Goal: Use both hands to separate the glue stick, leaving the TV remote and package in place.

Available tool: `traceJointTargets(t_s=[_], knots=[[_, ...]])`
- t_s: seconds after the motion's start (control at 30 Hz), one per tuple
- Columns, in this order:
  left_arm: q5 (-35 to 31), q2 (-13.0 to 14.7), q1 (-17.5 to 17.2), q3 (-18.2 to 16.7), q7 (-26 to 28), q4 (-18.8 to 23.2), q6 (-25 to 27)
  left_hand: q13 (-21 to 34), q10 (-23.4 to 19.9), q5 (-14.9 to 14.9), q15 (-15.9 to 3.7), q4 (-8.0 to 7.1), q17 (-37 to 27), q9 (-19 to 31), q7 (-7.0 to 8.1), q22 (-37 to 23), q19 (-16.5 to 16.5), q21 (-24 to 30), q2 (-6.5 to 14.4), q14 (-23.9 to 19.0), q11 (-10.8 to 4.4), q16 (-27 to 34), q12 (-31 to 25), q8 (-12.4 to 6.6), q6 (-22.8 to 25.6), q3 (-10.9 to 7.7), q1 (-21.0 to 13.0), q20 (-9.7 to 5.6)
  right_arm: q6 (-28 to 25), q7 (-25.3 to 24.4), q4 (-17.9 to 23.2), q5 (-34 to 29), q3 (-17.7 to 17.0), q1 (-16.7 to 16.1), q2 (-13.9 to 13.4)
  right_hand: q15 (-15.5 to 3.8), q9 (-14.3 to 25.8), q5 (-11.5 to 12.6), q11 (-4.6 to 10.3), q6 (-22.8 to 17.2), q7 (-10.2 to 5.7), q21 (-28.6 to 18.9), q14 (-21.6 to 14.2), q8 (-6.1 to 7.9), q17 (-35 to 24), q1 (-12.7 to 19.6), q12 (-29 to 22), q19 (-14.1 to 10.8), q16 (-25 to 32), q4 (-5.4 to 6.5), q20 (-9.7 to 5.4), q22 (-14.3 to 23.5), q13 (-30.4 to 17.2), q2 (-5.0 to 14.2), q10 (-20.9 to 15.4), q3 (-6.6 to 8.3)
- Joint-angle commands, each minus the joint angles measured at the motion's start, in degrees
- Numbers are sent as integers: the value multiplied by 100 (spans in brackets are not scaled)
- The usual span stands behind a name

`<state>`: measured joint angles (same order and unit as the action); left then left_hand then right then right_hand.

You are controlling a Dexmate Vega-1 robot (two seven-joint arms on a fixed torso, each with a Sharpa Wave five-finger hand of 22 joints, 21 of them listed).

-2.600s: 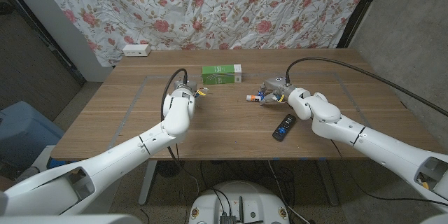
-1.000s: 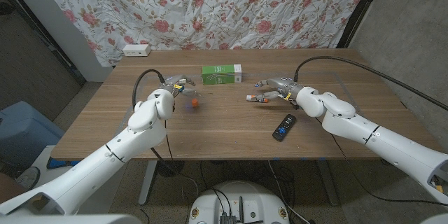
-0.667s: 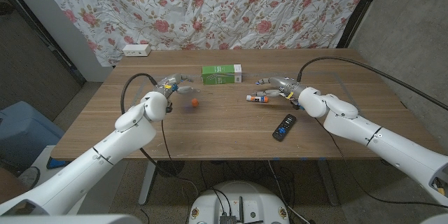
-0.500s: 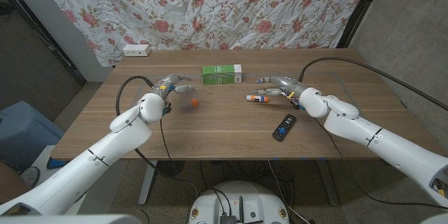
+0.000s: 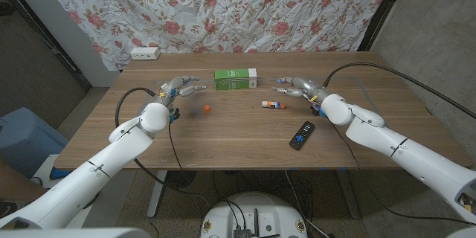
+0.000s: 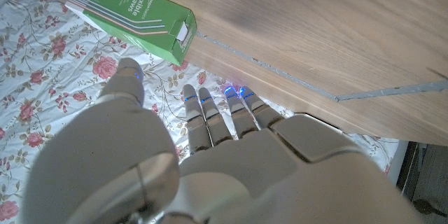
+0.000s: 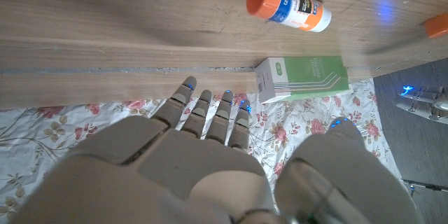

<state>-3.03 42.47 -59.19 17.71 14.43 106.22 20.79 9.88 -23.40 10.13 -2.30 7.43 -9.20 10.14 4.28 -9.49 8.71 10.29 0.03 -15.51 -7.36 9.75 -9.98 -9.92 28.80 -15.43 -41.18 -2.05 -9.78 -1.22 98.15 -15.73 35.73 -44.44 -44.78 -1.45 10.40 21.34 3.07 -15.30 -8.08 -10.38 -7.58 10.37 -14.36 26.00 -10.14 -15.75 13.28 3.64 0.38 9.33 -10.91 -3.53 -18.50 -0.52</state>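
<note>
— So is the glue stick apart?
— Seemingly, yes. Its body (image 5: 274, 104) lies near the right hand (image 5: 301, 88), and a small orange piece (image 5: 206, 108), probably the cap, sits well apart near the left hand (image 5: 177, 88).
— Do the hands hold anything?
— No; both have their fingers spread, holding nothing.
— And the rest?
— The TV remote (image 5: 301, 134) and the green package (image 5: 236, 79) lie untouched. Little seems left.
</note>
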Motion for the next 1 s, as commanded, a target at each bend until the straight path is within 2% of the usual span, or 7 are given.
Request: traceJointTargets(t_s=[0.03,0.13,0.27,0.53,0.57,0.63,1.0], knots=[[1019,-122,169,33,462,-637,-1117,-1,86,3,-46,-30,-20,-7,5,-6,12,26,65,52,33,10,-6,35,-150,-10,44,-146,-114,-280,-93,433,-107,-72,68,-6,-3,-10,-18,7,85,-27,8,3,7,-71,-36,8,-4,63,-36,18,-2,58,44,-4],[1116,-190,233,70,519,-852,-1423,-1,179,-9,-42,-49,-21,-8,-19,-7,42,37,102,96,71,8,-3,48,-322,7,129,-159,-113,-296,-103,539,-125,-85,55,13,-4,-20,-23,1,115,-27,11,10,13,-109,-35,5,-8,85,-32,17,1,77,60,-12],[1263,-277,266,78,609,-1024,-1700,0,323,-10,-123,-77,-19,-9,-58,-8,278,106,219,179,138,2,-7,17,-454,8,256,-204,-93,-409,-137,676,-164,-128,82,35,-5,-45,-50,17,169,-34,27,11,23,-201,-27,-18,-21,136,-52,17,6,121,113,-30],[1754,-470,285,27,603,-1309,-2086,-1,545,-7,-120,-81,-19,-11,-67,-9,293,83,292,222,168,3,21,35,-651,6,336,-212,216,-695,-298,1096,-344,-263,175,78,-8,-79,-75,100,229,-48,8,-8,43,-303,-27,-71,-26,190,-60,15,13,162,161,-55],[1904,-520,286,-2,526,-1386,-2208,0,575,-5,-116,-141,-33,-9,-62,-10,297,77,373,229,176,13,7,32,-717,5,440,-215,246,-712,-322,1131,-354,-263,182,80,-8,-81,-77,100,230,-49,5,-7,45,-309,-25,-77,-26,193,-59,15,14,165,167,-57],[2044,-635,289,-28,561,-1503,-2367,0,588,-5,-92,-151,-32,-9,-73,-10,299,75,386,238,183,11,4,26,-729,6,468,-218,335,-739,-404,1235,-383,-258,218,78,-9,-90,-106,101,242,-63,-4,-2,53,-332,-26,-123,-28,206,-78,15,16,181,181,-60],[2399,-803,534,76,359,-2009,-2712,0,589,5,-75,-213,-38,-10,-137,-11,295,62,508,235,229,22,-26,8,-768,-12,603,-209,678,-823,-787,1695,-450,-126,473,98,-14,-127,-147,78,345,-89,-105,24,84,-401,-49,-267,-10,255,-126,10,23,302,174,-47]])
